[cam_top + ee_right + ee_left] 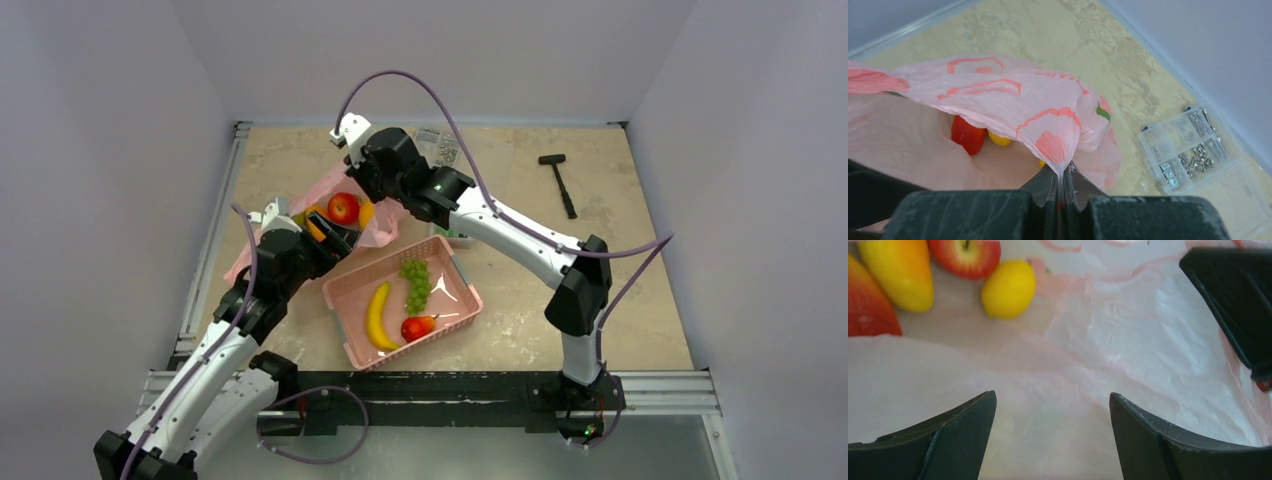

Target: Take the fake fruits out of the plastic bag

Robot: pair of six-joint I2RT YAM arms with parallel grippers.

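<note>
The pink plastic bag (262, 250) lies at the left of the table with its mouth held open. Inside it are a red apple (343, 208) and yellow and orange fruits. The left wrist view shows the apple (965, 255), a lemon (1009, 288), a yellow-orange fruit (898, 272) and a red piece (868, 310) on the bag film (1148, 340). My left gripper (1053, 400) is open and empty at the bag's mouth (335, 238). My right gripper (1063, 175) is shut on the bag's upper edge (998, 95) and lifts it (365, 185). A red fruit (968, 135) shows under that edge.
A rigid pink basket (470, 290) stands in front of the bag and holds a banana (378, 315), green grapes (415, 283) and a red piece (418, 327). A clear parts box (1188, 145) sits behind the bag. A black hammer (560, 180) lies at the back right.
</note>
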